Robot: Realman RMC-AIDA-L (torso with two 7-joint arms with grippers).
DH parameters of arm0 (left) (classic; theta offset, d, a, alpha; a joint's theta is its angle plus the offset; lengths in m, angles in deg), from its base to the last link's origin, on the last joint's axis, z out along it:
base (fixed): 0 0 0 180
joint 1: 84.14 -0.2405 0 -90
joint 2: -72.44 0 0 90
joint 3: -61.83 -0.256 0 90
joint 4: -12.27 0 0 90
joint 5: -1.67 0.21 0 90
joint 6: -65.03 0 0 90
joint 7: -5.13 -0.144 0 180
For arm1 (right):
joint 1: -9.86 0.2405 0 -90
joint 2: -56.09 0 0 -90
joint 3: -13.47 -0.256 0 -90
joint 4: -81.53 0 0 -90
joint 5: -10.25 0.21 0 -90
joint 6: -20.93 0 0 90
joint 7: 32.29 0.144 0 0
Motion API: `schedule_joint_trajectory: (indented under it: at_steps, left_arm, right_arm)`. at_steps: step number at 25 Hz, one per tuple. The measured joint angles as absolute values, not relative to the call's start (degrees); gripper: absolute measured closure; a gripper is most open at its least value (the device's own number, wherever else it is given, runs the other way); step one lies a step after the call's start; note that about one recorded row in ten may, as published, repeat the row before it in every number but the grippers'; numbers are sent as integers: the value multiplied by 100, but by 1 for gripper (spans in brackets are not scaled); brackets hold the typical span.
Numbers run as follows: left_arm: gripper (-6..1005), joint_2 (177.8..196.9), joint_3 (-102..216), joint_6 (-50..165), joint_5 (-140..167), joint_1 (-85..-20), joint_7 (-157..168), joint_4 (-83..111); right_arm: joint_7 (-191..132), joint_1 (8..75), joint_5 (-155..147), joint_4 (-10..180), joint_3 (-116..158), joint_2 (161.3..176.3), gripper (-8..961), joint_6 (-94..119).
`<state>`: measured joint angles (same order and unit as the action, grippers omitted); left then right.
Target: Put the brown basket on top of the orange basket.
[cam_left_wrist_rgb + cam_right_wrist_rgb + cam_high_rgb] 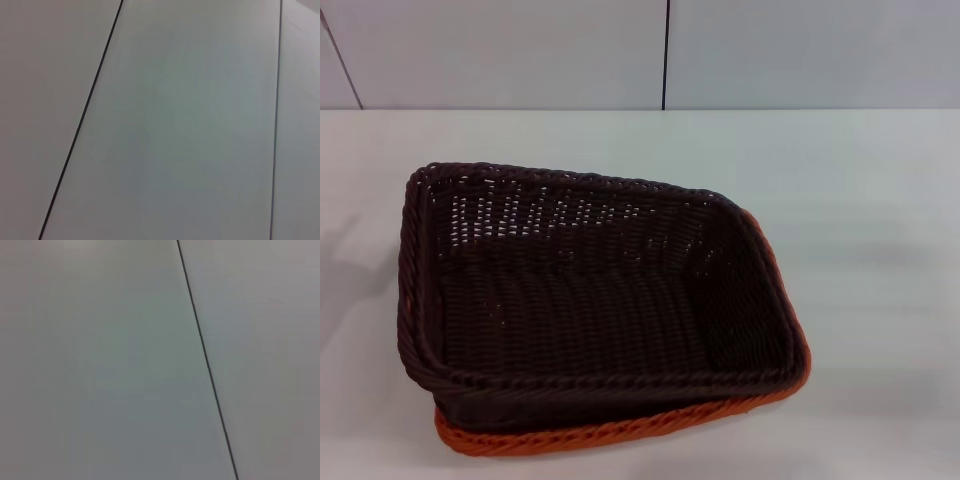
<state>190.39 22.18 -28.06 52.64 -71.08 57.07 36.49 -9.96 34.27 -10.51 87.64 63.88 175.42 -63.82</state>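
Head view: brown basket [582,300] sits nested in the orange basket [620,435] on the white table [880,250], near the table's front edge. Brown basket is skewed relative to the lower one; its left end overhangs and rides higher. Orange basket shows only as a rim strip along the near side and right side. Brown basket interior holds nothing. Neither gripper appears in this view. Left wrist and right wrist views show only pale wall panels [190,125] with dark seams [205,360]. Jaw state of both grippers: cannot be determined.
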Motion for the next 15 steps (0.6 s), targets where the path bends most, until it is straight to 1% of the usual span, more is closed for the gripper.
schedule_joint_trajectory:
  at_steps: [15]
  left_arm:
    - [213, 19038, 2221, -3047, 5261, -7223, 5741, 3616]
  right_arm:
    - [-865, 3617, -1111, 8581, 6647, 17556, 447, -6989]
